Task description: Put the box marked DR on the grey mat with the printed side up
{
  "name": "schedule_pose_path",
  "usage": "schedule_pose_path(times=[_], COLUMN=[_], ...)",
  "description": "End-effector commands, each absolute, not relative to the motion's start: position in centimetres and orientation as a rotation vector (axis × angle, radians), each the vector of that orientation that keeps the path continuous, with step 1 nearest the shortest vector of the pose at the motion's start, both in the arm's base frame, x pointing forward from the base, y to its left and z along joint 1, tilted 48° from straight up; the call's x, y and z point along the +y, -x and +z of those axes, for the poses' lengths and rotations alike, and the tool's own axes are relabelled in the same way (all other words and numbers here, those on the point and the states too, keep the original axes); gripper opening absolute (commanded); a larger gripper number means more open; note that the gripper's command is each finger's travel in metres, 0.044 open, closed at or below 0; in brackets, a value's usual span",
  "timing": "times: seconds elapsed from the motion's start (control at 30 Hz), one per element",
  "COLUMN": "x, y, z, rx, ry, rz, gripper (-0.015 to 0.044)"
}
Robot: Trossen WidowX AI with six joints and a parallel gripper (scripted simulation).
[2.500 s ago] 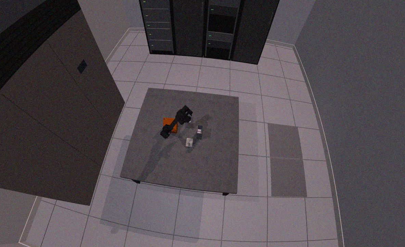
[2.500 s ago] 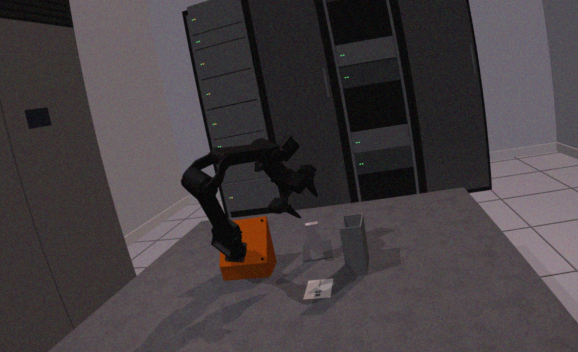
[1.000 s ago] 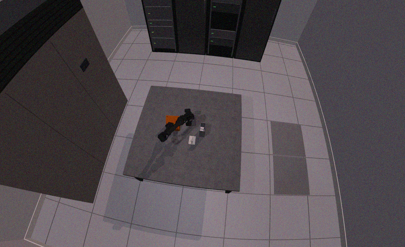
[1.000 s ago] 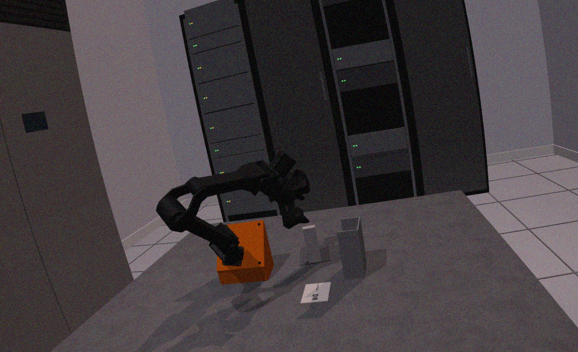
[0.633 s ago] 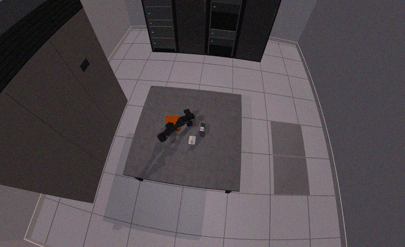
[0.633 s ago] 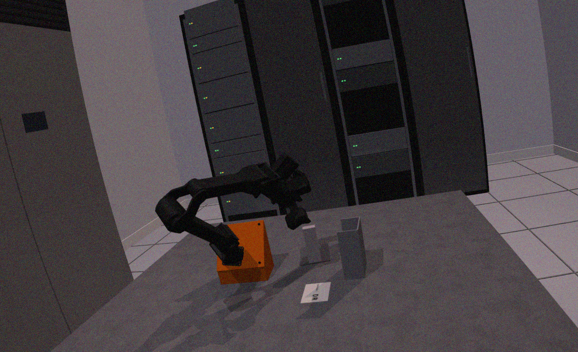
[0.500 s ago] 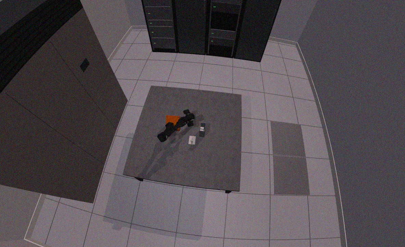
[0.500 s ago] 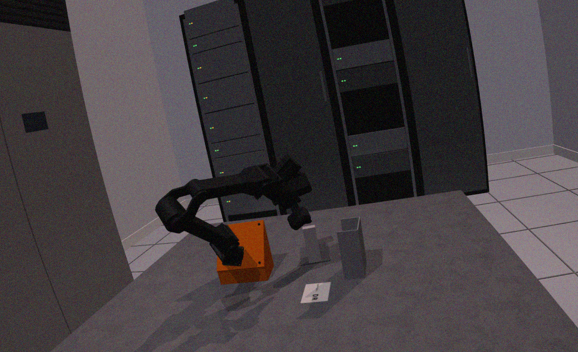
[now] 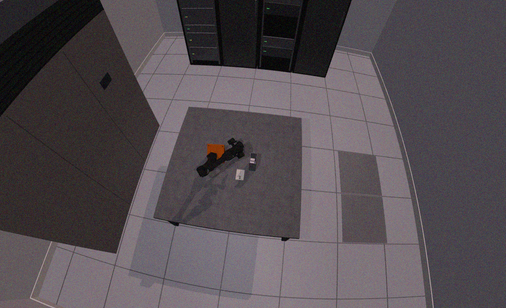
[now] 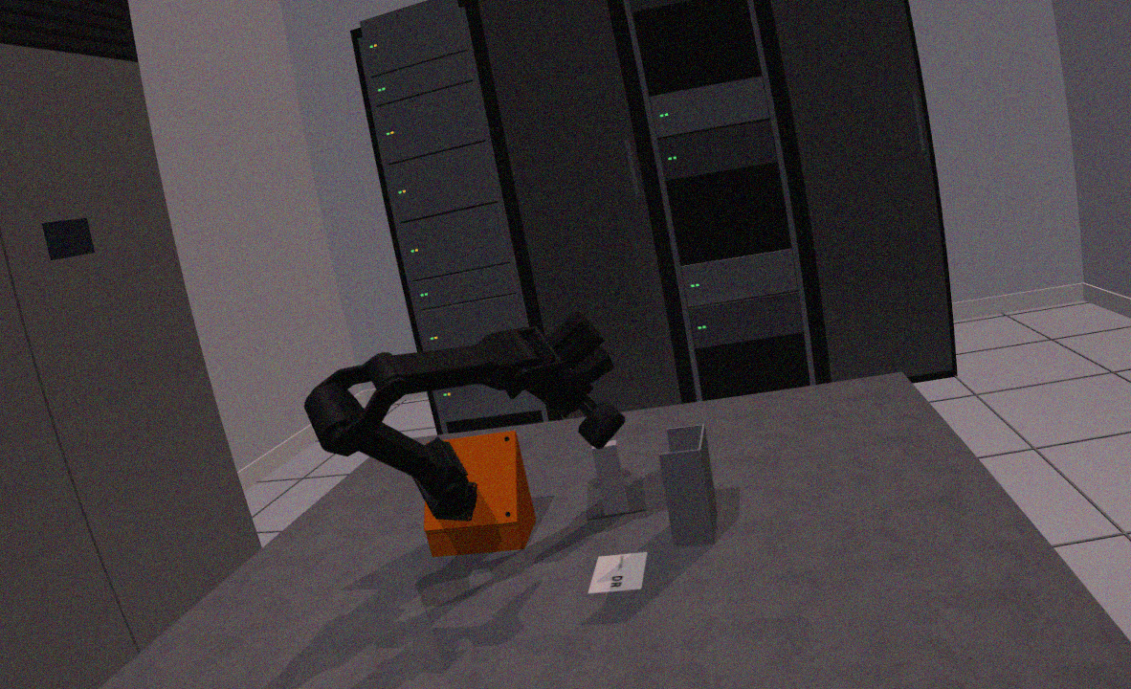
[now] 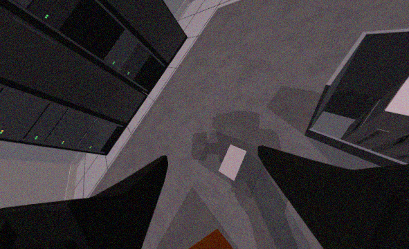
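My gripper (image 11: 212,154) (image 10: 595,419) is open and empty, high over the grey mat (image 10: 635,504). One box (image 10: 606,467) (image 11: 232,162) stands upright on that mat, showing its narrow pale top. In the wrist view it is between the fingertips in the picture but lower down. Its reach code is not visible. The bin (image 10: 689,505) (image 9: 253,167) stands right of the mat. Two pale box tops (image 9: 252,161) show inside it; one box top (image 11: 408,97) shows in the wrist view. Their codes are hidden.
A white card (image 10: 601,572) (image 9: 238,172) marked DR is in front of the mat and bin. My arm's orange base block (image 10: 492,467) (image 9: 215,147) is at the left. Dark server racks (image 10: 569,213) stand behind the table (image 10: 852,557).
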State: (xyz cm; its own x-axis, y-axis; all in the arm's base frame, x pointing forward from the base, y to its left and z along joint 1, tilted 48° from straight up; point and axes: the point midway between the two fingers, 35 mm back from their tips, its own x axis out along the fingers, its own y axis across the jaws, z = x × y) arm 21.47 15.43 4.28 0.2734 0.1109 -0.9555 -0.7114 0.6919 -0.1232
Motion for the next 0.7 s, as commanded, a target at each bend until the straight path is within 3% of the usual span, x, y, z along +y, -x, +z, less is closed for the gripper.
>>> schedule_pose_path(times=[0.0, 0.67], x=[15.56, 15.30], y=[-21.55, -22.11], z=[4.47, 4.58], rx=[1.168, 1.184], ry=[0.623, 0.811], rz=[0.629, 0.932], gripper=[0.0440, 0.0440])
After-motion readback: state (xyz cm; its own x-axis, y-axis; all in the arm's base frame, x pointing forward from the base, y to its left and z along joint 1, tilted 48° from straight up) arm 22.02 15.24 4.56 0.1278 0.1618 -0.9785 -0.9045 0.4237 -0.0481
